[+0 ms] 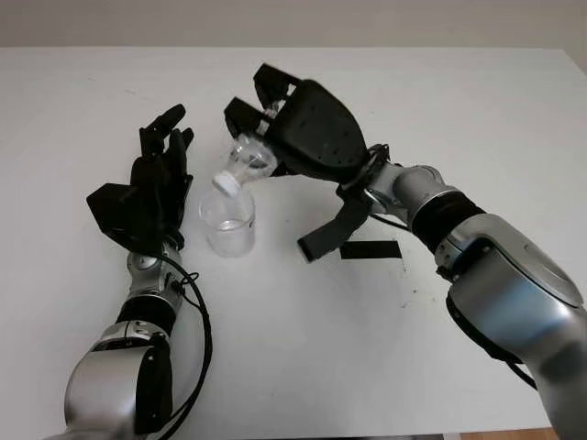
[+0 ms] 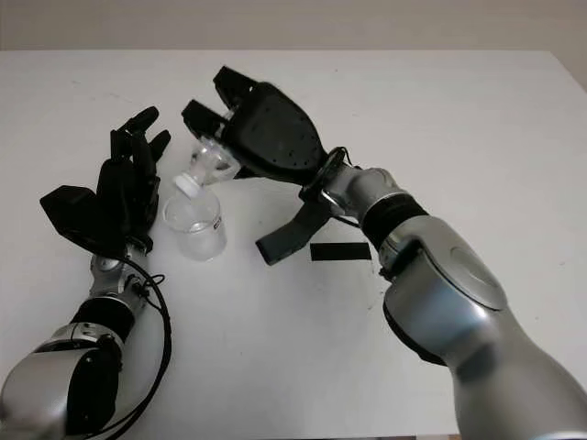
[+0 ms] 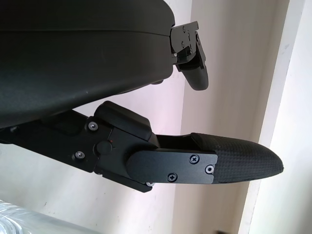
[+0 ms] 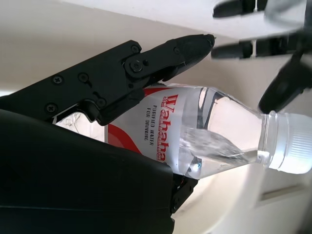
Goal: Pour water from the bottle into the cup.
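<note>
- Bottle (image 1: 246, 163): clear, red-and-white label, held in the air above the desk's middle, nearer the far edge than the near one. Tilted neck-down so its mouth end hangs just over the cup's rim, which is the pose for pouring. The right wrist view shows a white cap (image 4: 292, 144) on the neck, with water pooled against it; no stream can be seen, so by my reading nothing is leaving the bottle yet.
- Cup (image 1: 227, 223): clear, upright on the desk directly under the bottle's neck, placed to catch the pour. Whether it holds any water cannot be told.
- Right hand (image 1: 307, 128): fingers wrapped round the bottle's body, one finger (image 4: 146, 63) lying across the label and the palm shell behind it. The wrist is rolled over so the back of the hand faces up and the bottle points down toward the left; the forearm reaches in from the near right corner.
- Left hand (image 1: 151, 188): open, holding nothing, held about level just beside the cup on its left, palm turned toward it. It does not appear to touch the cup; judged to be standing by as a guard or steadying hand.
- Black strip (image 1: 371, 249): flat on the desk, right of the cup, under the right wrist.
</note>
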Controlling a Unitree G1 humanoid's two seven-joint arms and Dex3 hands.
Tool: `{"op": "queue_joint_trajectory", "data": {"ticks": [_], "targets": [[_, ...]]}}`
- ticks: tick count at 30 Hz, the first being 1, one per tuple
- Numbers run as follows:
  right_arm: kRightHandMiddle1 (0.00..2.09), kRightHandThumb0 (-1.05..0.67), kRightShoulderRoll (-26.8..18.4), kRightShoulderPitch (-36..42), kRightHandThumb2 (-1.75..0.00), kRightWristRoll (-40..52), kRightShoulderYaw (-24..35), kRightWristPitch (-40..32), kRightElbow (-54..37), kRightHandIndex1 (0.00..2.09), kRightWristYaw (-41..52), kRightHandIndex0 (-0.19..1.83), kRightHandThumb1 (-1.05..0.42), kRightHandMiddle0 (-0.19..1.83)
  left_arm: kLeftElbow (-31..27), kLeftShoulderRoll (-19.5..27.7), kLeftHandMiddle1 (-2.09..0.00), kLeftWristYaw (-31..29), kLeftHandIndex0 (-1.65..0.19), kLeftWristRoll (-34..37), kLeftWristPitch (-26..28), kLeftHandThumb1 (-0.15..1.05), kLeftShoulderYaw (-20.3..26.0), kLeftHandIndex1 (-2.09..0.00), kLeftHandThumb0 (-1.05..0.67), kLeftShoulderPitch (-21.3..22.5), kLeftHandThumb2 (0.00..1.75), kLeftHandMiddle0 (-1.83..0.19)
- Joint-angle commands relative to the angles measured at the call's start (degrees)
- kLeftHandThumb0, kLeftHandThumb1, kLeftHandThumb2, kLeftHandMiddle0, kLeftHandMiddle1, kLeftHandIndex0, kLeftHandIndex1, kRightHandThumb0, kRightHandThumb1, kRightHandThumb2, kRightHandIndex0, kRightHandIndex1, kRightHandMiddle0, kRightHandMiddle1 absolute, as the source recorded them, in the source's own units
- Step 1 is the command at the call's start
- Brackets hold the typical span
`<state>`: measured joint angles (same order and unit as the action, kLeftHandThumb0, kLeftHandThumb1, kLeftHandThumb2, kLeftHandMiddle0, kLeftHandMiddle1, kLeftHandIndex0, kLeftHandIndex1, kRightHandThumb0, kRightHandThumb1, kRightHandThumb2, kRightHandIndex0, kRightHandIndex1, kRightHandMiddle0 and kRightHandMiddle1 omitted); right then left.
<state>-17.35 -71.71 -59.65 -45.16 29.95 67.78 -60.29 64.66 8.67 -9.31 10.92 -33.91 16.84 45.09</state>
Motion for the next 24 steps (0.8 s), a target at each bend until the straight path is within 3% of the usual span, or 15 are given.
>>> {"op": "queue_joint_trajectory", "data": {"ticks": [1,3,5,6,9,13,18,24], "targets": [[2.09,-0.46,-0.4,1.5,-0.22,3.6,3.1,2.0,-0.5,2.09,2.2,1.3,-1.05,0.85,1.3,-0.9,-0.87,-0.2,0.19,-0.2,0.3,1.05,-0.1,-1.08,-1.05,-2.4,0.45,0.19],[2.09,-0.44,-0.5,3.2,-0.2,8.9,7.0,4.3,-1.1,2.09,6.7,1.3,-1.05,0.87,1.3,-0.9,-0.87,0.1,0.19,-0.3,0.3,1.05,-0.2,-1.08,-1.05,-2.5,0.45,0.19],[2.09,-0.41,-0.4,4.7,-0.24,13.1,10.1,5.6,-2.0,2.09,11.0,1.43,-1.05,1.07,1.2,-0.9,-0.87,0.2,0.19,-0.3,0.2,1.05,-0.3,-1.08,-1.05,-2.6,0.45,0.19],[2.09,-0.42,-0.2,6.1,-0.23,17.2,13.0,6.5,-2.7,2.09,14.8,1.4,-1.05,1.1,1.1,-0.9,-0.87,0.2,0.19,-0.5,0.0,1.05,-0.4,-1.08,-1.05,-2.6,0.45,0.19],[2.09,-0.4,0.6,10.1,-0.23,28.4,20.6,9.6,-4.6,2.09,25.2,1.39,-1.05,1.1,1.0,-0.9,-0.88,0.1,0.19,-0.7,-0.3,1.05,-0.6,-1.09,-1.05,-2.8,0.46,0.19],[2.09,-0.4,1.0,15.2,-0.34,39.7,28.3,7.2,-9.9,2.09,38.8,1.46,-1.05,1.14,0.7,-1.0,-0.85,-0.3,0.19,-0.4,-0.5,1.05,-0.6,-1.07,-1.05,-3.1,0.47,0.19],[2.09,-0.38,0.8,23.5,-0.36,50.1,34.9,-3.4,-24.1,2.09,53.6,1.37,-1.05,1.07,0.4,-1.1,-0.88,-0.7,0.19,-0.2,-0.4,1.05,-0.5,-1.1,-1.05,-3.4,0.46,0.19],[2.09,-0.4,1.7,32.6,-0.36,59.9,41.2,-25.0,-46.2,2.09,63.7,1.28,-1.05,0.97,0.2,-1.4,-0.91,-0.6,0.19,-0.1,0.2,1.05,-0.4,-1.13,-1.05,-3.5,0.45,0.19]]}}
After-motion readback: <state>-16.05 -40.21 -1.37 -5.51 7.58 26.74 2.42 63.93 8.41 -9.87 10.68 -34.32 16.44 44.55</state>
